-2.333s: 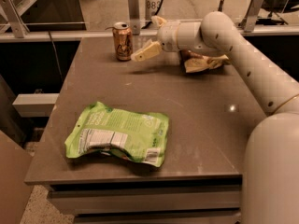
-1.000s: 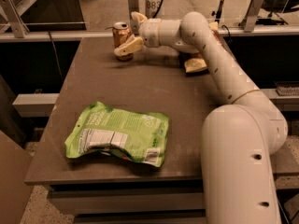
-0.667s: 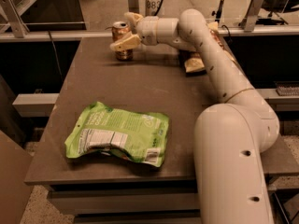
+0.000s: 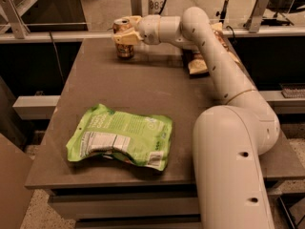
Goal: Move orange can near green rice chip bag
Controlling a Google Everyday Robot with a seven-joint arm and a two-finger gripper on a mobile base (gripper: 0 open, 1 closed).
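The orange can [image 4: 126,51] stands upright at the far left of the dark table [image 4: 157,87]. My gripper [image 4: 125,30] is at the can's upper part, reaching in from the right, and covers its middle. The can rests on the table. The green rice chip bag [image 4: 122,137] lies flat near the table's front left, label panel facing up, well apart from the can. My arm [image 4: 214,51] stretches across the table's right side.
A small brown-and-yellow chip bag [image 4: 197,65] lies at the far right of the table, partly hidden behind my arm. A metal rail [image 4: 57,36] runs behind the table's back edge. Bare tabletop lies between the can and the green bag.
My gripper has moved left from beside the can to around its upper part. The can and the green bag have stayed in place.
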